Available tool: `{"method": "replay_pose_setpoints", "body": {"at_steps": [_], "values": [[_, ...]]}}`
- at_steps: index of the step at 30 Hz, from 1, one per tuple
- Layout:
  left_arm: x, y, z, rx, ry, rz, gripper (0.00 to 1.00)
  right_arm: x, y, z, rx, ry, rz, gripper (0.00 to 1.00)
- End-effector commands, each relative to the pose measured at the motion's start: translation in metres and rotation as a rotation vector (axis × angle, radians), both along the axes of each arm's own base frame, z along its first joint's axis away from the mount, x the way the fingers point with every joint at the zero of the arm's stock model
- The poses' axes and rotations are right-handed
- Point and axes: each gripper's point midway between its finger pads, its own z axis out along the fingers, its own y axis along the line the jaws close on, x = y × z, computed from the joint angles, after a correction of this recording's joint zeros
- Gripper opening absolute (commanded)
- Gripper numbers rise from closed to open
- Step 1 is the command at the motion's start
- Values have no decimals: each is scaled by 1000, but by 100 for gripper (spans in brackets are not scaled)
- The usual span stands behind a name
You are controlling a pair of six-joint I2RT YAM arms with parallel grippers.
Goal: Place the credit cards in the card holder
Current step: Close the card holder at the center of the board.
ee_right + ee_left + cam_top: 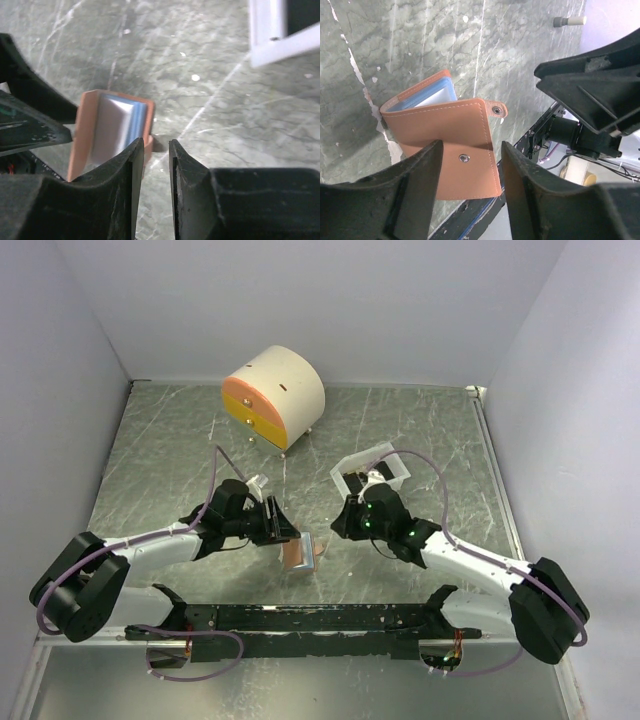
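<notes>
The salmon-pink card holder [298, 553] stands half open on the table between my two grippers. In the left wrist view the card holder [445, 145] shows its outer cover with a snap, and light blue and whitish sleeves [420, 97] sit inside. They also show in the right wrist view [117, 130], inside the card holder [82, 135]. My left gripper [284, 525] is open, its jaws wide apart around the holder's near edge [470, 150], not touching it. My right gripper [341, 522] is just right of the holder, jaws a narrow gap apart and empty [155, 145].
A small white tray [372, 472] lies behind my right gripper; its corner shows in the right wrist view [270, 45] with something dark inside. A round cream cabinet with orange-yellow drawers [272, 397] stands at the back. The black base rail [300, 618] runs along the near edge.
</notes>
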Motion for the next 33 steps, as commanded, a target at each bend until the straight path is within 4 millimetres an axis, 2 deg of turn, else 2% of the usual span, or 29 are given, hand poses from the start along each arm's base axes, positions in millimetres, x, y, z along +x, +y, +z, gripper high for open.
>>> {"method": "replay_pose_setpoints", "body": {"at_steps": [1, 6, 7, 8, 10, 13, 17, 19, 22, 23, 25, 26, 28, 31, 33], "values": [[8, -8, 14, -23, -49, -10, 55, -1, -17, -17, -21, 32, -20, 26], [9, -4, 10, 5, -45, 4, 37, -7, -18, -32, -18, 71, -10, 25], [9, -4, 10, 7, -47, 4, 29, -9, -18, -39, -20, 85, -7, 25], [9, -4, 9, 11, -47, 5, 24, -10, -19, -43, -25, 95, -6, 25], [9, -3, 7, 18, -43, 6, 20, -13, -16, -47, -19, 106, 5, 24], [9, -3, 5, 18, -38, 4, 21, -14, -11, -51, 1, 120, 21, 23], [8, -4, 5, 21, -34, -6, 37, -14, -5, -55, 12, 135, 39, 22], [10, -1, 5, 50, -35, -1, 36, -14, -3, -55, 18, 138, 49, 21], [13, 9, 1, 116, -37, 34, 27, -15, -1, -55, 20, 140, 57, 21], [13, 10, 1, 118, -41, 36, 30, -15, -1, -55, 21, 138, 58, 21], [12, 11, 4, 110, -49, 38, 44, -15, -1, -55, 24, 136, 58, 20], [11, 10, 5, 107, -51, 37, 46, -15, -2, -55, 22, 137, 59, 20], [12, 11, 6, 107, -54, 35, 43, -15, -1, -56, 21, 140, 60, 20], [11, 16, -2, 146, -43, 46, 20, -15, 0, -55, 21, 141, 66, 20], [11, 18, -6, 161, -40, 44, 16, -15, -1, -56, 18, 140, 67, 20]]}}
